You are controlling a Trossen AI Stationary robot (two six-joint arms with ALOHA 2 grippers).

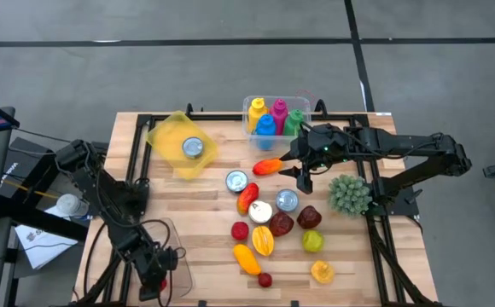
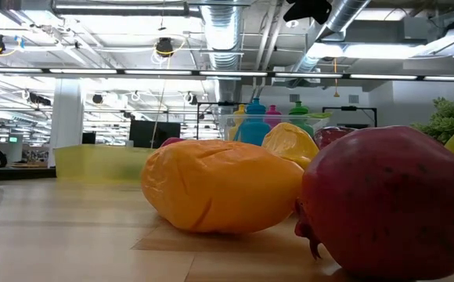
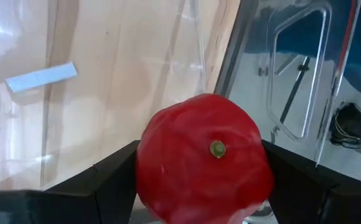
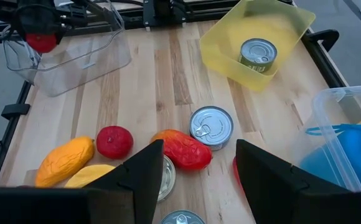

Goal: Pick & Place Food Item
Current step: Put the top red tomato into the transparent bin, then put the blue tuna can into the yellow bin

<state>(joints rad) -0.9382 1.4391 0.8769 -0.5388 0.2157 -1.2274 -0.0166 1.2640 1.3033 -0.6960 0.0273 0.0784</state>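
Left gripper [image 3: 199,186]: clamped on a red tomato [image 3: 204,158], one dark finger on each side of it, stem end facing the wrist camera.
Where it is: near-left corner of the table [image 1: 205,256], over a clear tray [image 4: 75,53]. From the right wrist view the tomato hangs at the tray's rim; whether it touches the tray floor I cannot tell.
Right gripper [image 1: 303,166]: fingers parted, nothing between them; above the table's far-middle, just right of a red-orange pepper [image 1: 267,166].
Right fingers [image 4: 137,180]: spread in the wrist view, with bare wood and food showing between them.
Below the right gripper: a can [image 4: 211,127] lying touching a red pepper [image 4: 182,149]; a red fruit [image 4: 114,142] just beside that; an orange mango [image 4: 63,162] farther toward the table's front.
Yellow bin [image 1: 182,145]: far-left part of the table, tilted, holding one can [image 1: 194,147].
Clear box [image 1: 275,115]: far edge, middle, holding coloured bottles (yellow, pink, blue, green).
Food cluster [image 1: 277,226]: middle to front-right, well apart from the tray; cans, red and dark-red fruit, yellow and orange pieces, one green piece.
Green plant [image 1: 350,194]: right edge, beside the right arm's base.
Low view: the mango and a dark red pomegranate [image 2: 391,204] fill the front; the right gripper's fingers show dark at the top edge, the left gripper is out of view.
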